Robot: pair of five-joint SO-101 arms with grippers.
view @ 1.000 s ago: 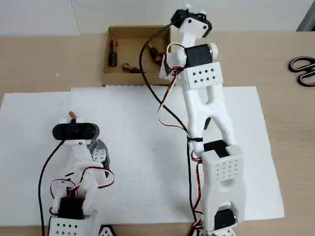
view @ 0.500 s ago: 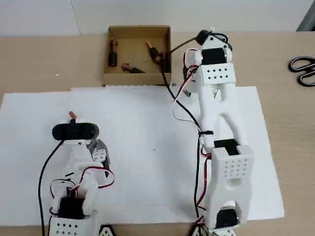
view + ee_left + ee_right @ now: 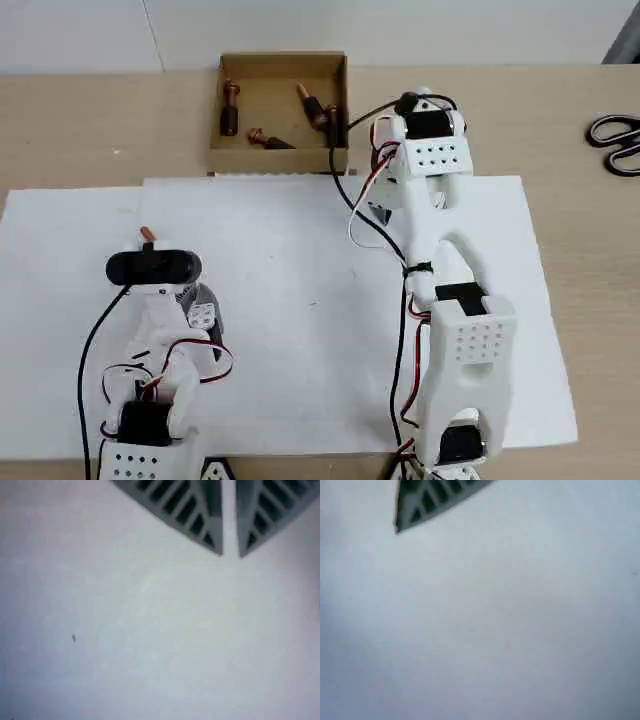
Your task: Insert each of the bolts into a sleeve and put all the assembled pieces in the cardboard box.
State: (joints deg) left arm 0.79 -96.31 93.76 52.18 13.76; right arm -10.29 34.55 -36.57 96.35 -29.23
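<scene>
1. Left tool [image 3: 230, 550]: it is pointing down at the white paper sheet [image 3: 270, 300]. Its two ribbed fingers [image 3: 192, 515] are standing clenched, with only a thin slit between the tips and nothing gripped between them. Bare paper is lying directly under this tool.

2. Right tool [image 3: 407, 515]: it is hanging over the same paper sheet, under the folded right arm [image 3: 430, 170]. Whether this tool is released or clenched cannot be told.

3. Cardboard box [image 3: 283, 160]: it is sitting on the tabletop [image 3: 90, 120], just ahead of the right tool and to its left, touching the far edge of the paper. From the left tool it is lying well ahead and to the right.

4. Assembled pieces: four copper bolts in dark sleeves are lying inside the box, well apart from both tools.
   - One [image 3: 230, 108] is lying at the side of the box farthest from the right tool.
   - One [image 3: 262, 137] is lying near the front wall.
   - Two [image 3: 312, 103] [image 3: 333, 125] are lying close together at the side nearest the right tool.

5. Small orange-brown piece [image 3: 147, 235]: it is showing just ahead of the left arm's camera housing [image 3: 153, 267]. What it is cannot be told.

6. Scissors [image 3: 615, 143]: they are lying on the tabletop, well off to the right of the right tool.
</scene>
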